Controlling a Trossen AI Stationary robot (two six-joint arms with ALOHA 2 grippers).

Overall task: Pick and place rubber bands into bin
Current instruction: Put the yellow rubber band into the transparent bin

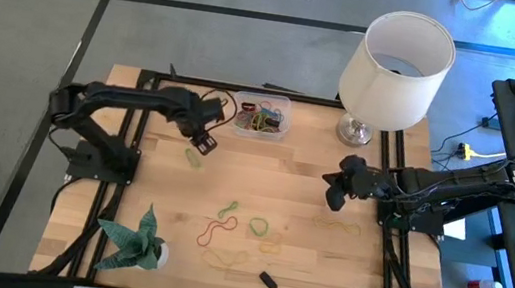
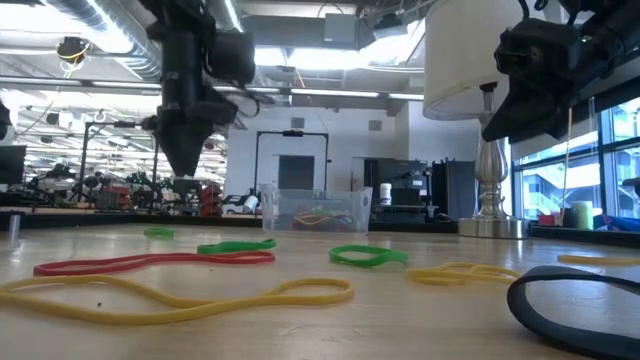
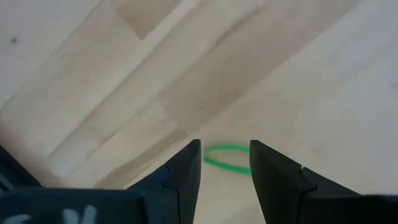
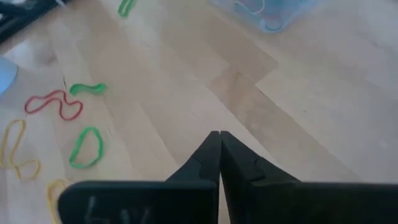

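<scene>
Several rubber bands lie loose on the wooden table: a green one (image 1: 196,159) at the left, a twisted green one (image 1: 228,207), a red one (image 1: 218,229), a green loop (image 1: 258,227) and yellow ones (image 1: 226,258) (image 1: 337,225). The clear bin (image 1: 260,116) stands at the far edge with several bands inside. My left gripper (image 1: 203,142) hangs open, pointing down, just above the left green band (image 3: 227,158), which shows between its fingertips in the left wrist view. My right gripper (image 1: 334,197) hovers shut above bare wood at the right, holding nothing.
A white lampshade on a metal foot (image 1: 395,62) stands at the far right beside the bin. A green plant in a white pot sits at the near left corner. A small black rubber band lies near the front edge.
</scene>
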